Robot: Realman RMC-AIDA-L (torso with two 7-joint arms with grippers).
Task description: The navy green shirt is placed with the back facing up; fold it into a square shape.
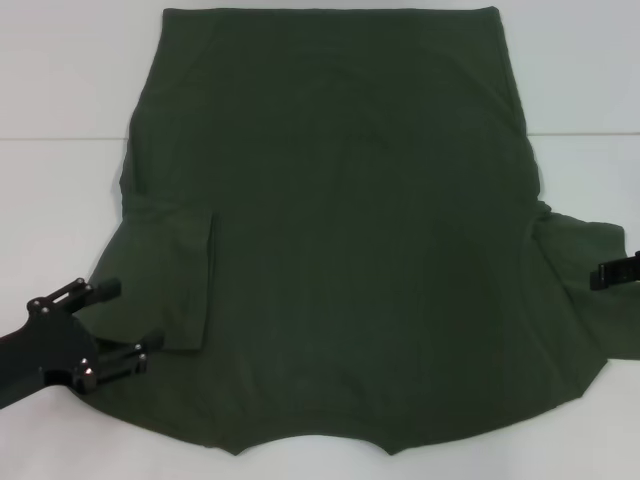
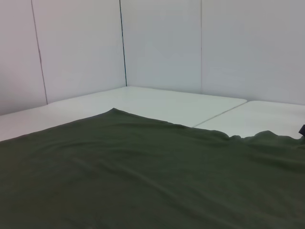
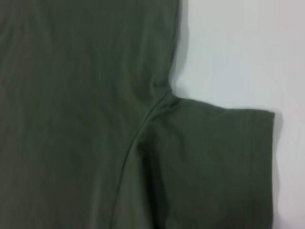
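The navy green shirt (image 1: 350,220) lies flat, plain back up, on the white table (image 1: 60,80), with its collar edge nearest me. Its left sleeve (image 1: 180,285) is folded inward over the body. My left gripper (image 1: 138,315) is open and empty at the shirt's near left corner, its fingertips (image 1: 110,288) just over the folded sleeve's edge. My right gripper (image 1: 612,272) shows only as a black tip at the right edge, over the spread right sleeve (image 1: 585,250). The right wrist view looks down on that sleeve (image 3: 214,157) and the armpit seam. The left wrist view looks low across the shirt (image 2: 143,181).
A seam (image 1: 60,136) runs across the white table on both sides of the shirt. Pale walls (image 2: 162,43) stand behind the table's far edge. Bare table shows beside the shirt on the left and the right (image 3: 238,52).
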